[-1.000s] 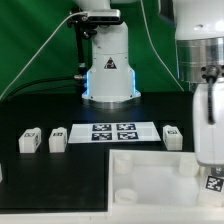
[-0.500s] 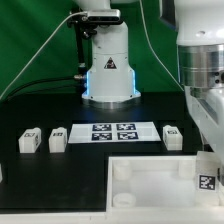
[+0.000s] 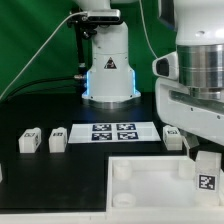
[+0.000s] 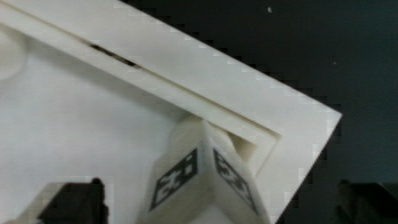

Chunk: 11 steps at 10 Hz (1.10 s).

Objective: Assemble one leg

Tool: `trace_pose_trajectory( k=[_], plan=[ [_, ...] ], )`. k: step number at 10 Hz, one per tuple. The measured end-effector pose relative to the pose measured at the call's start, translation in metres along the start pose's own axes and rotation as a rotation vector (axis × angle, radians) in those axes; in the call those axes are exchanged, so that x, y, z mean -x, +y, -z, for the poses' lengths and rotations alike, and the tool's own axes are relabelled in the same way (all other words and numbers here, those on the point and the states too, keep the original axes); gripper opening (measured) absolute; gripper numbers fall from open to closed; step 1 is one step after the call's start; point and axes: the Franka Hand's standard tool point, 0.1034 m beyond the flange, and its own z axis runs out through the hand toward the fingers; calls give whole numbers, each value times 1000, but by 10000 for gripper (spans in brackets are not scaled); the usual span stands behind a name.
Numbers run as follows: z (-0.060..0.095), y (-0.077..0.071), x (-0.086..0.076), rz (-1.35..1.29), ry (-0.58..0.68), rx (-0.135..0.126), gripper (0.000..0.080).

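With the gripper [image 3: 199, 150] spread wide and holding nothing, the leg [image 3: 205, 172] stands upright in the panel [image 3: 150, 185]'s corner nearest the exterior view's right, so stay low and close on it again.

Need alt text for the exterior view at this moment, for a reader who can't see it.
A tagged white leg stands upright at a corner of the large white panel, with the open gripper just above it. Behind, on the black table, three more legs flank the marker board in front of the arm's base.
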Motion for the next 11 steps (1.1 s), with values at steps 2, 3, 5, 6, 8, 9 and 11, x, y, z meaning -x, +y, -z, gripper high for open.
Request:
trace_pose_trajectory(
  k=[2, 3, 5, 6, 8, 9, 11],
  plan=[
    [-1, 0, -7, 361, 40, 7, 649],
    [-3, 1, -12, 433, 48, 5, 649],
    [-4, 1, -19, 656, 71, 5, 649],
    [-4, 0, -19, 601, 72, 2, 649],
    [-4, 0, -19, 553, 71, 0, 559],
    [-4, 0, -19, 463, 71, -3, 327],
    [-4, 0, -18, 270, 68, -11, 291]
  ],
)
